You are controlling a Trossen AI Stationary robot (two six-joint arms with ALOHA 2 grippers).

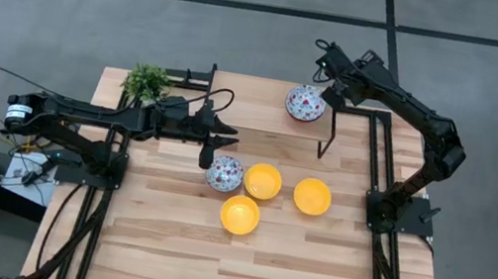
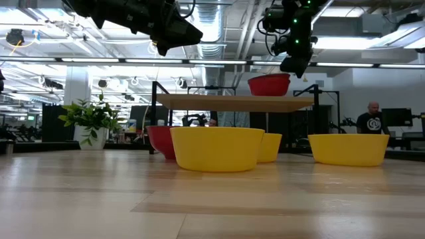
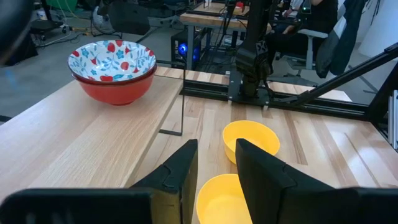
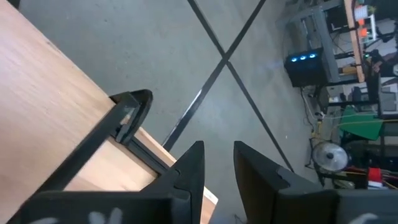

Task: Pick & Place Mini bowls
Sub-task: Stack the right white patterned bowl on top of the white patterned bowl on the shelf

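Bowls sit grouped near the middle of the wooden surface (image 1: 162, 246). Nearest lies one yellow bowl (image 1: 240, 214), with a second yellow bowl (image 1: 262, 181) just beyond it, touching or almost touching, and a third yellow bowl (image 1: 312, 197) a little apart to the right. A floral bowl (image 1: 224, 173), white with red and blue speckle inside and red outside, stands just left of the second yellow one.

The left pincer (image 1: 206, 161) hangs above the surface just behind that floral bowl, on an arm reaching in from the left. In its wrist view the two dark fingers (image 3: 180, 171) stand a narrow gap apart and hold nothing; two yellow bowls show beyond them.

Farther back, a raised wooden shelf (image 2: 232, 101) on thin black legs carries what looks like two floral bowls (image 1: 305, 102) nested together. The right pincer (image 2: 295, 64) hovers just right of that stack, above the shelf, its fingers (image 4: 189, 168) narrowly parted and empty.

A small potted plant (image 1: 146, 81) stands at the far left corner.
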